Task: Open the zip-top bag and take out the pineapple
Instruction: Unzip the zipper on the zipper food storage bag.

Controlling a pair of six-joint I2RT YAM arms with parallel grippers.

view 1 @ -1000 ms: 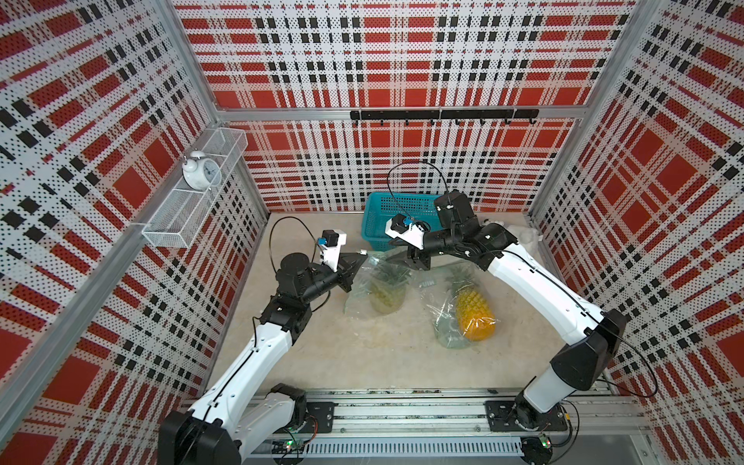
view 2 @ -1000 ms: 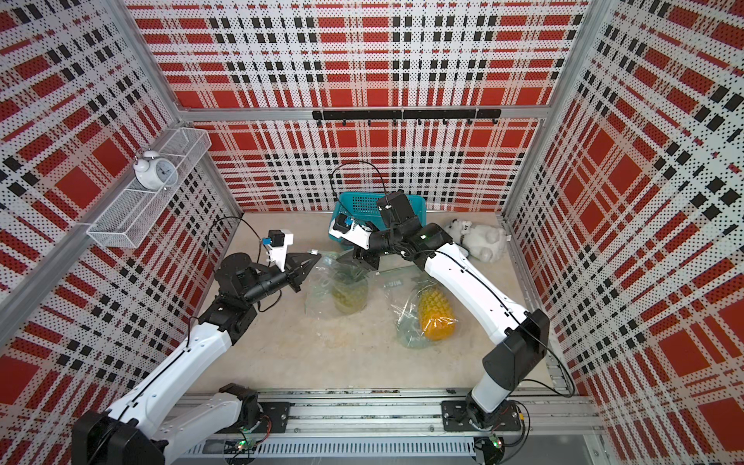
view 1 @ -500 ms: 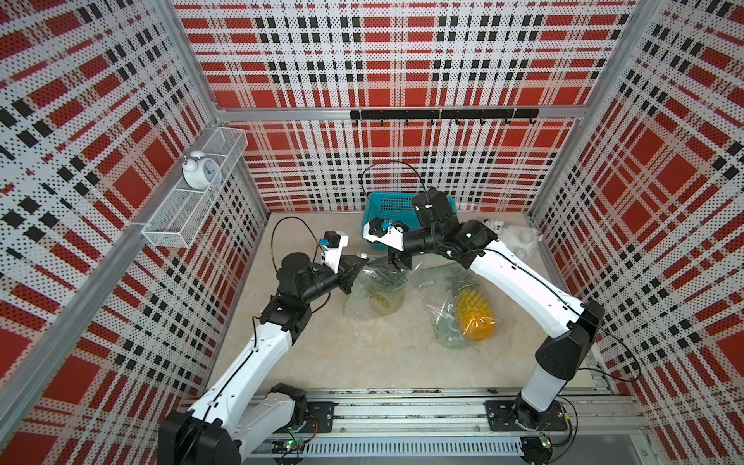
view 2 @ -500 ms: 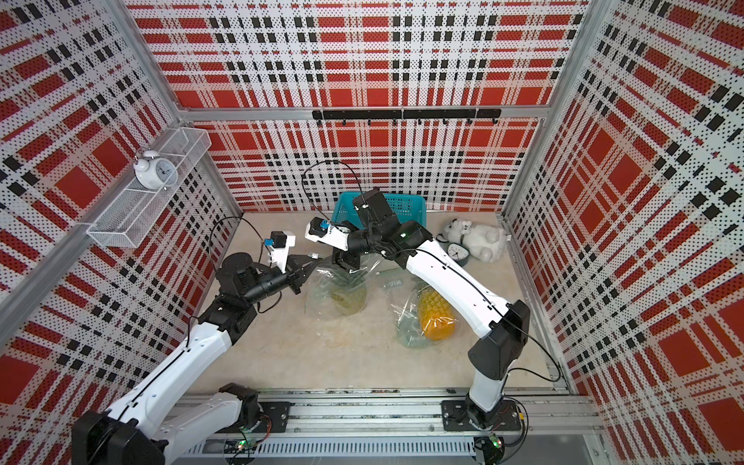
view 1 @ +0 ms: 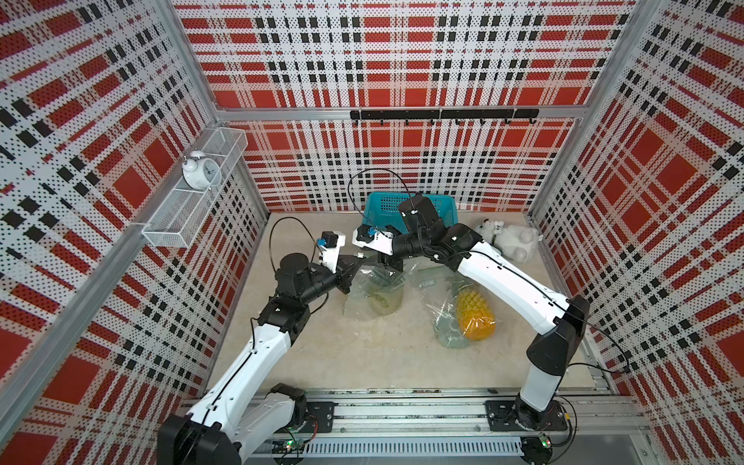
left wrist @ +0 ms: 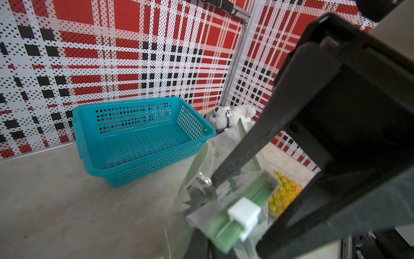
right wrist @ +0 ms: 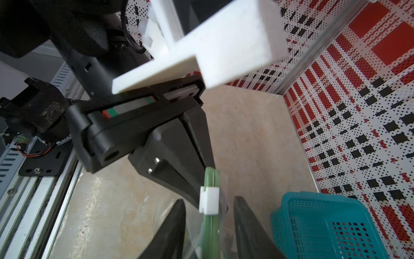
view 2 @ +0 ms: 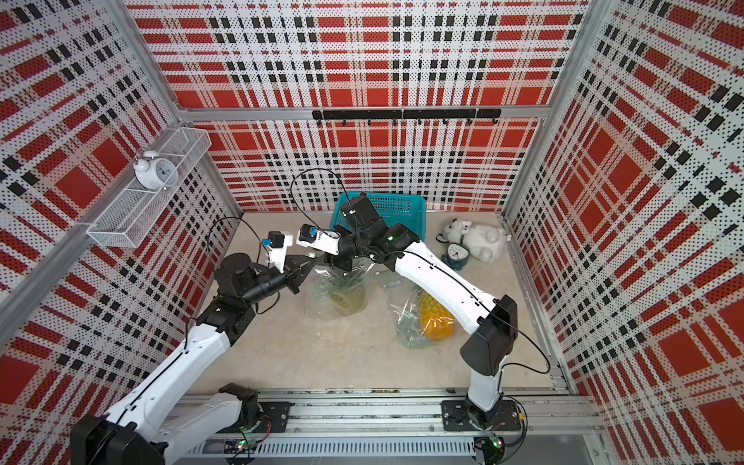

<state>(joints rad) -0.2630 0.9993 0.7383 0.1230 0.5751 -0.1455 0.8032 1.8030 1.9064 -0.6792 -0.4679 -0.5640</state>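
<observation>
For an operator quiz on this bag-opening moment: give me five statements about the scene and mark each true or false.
1. The left claw is shut on the green zip strip of the bag. True.
2. The right claw is shut on the white slider. False: its fingers stand apart, one on each side of the slider.
3. The teal basket holds a pineapple. False: nothing shows in it.
4. A second bag with a yellow pineapple lies on the table, neither claw touching it. True.
5. The plush toy sits in the wire shelf. False: it lies on the table; the shelf holds an alarm clock.
</observation>
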